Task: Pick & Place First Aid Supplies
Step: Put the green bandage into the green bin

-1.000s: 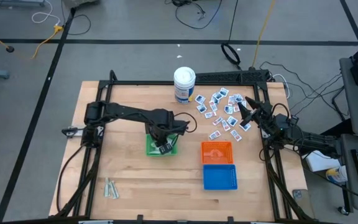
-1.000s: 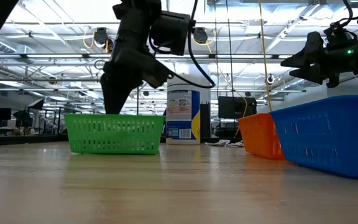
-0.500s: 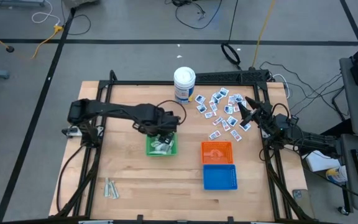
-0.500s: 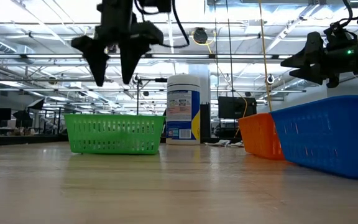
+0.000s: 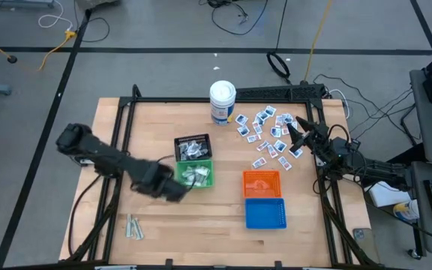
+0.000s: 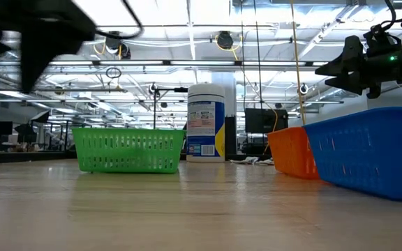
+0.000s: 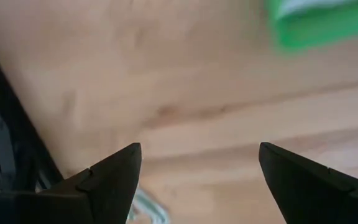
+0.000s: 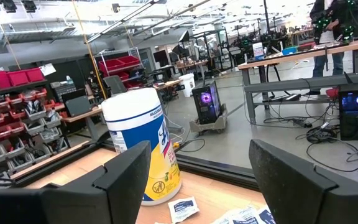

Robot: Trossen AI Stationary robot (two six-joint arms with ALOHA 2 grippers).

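Right wrist view: canister (image 8: pixel 143 149) label unreadable; right fingers (image 8: pixel 120 180) spread; left fingers (image 7: pixel 114 174) spread, empty.

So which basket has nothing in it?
The blue basket, the one nearest the table's front edge, shows only bare blue floor. The black and green baskets hold packets, and the orange one is empty like the blue one.

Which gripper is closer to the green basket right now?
Left. The left gripper hangs open just beside the green basket's near-left corner; the right gripper waits open across the table, over the scattered packets.
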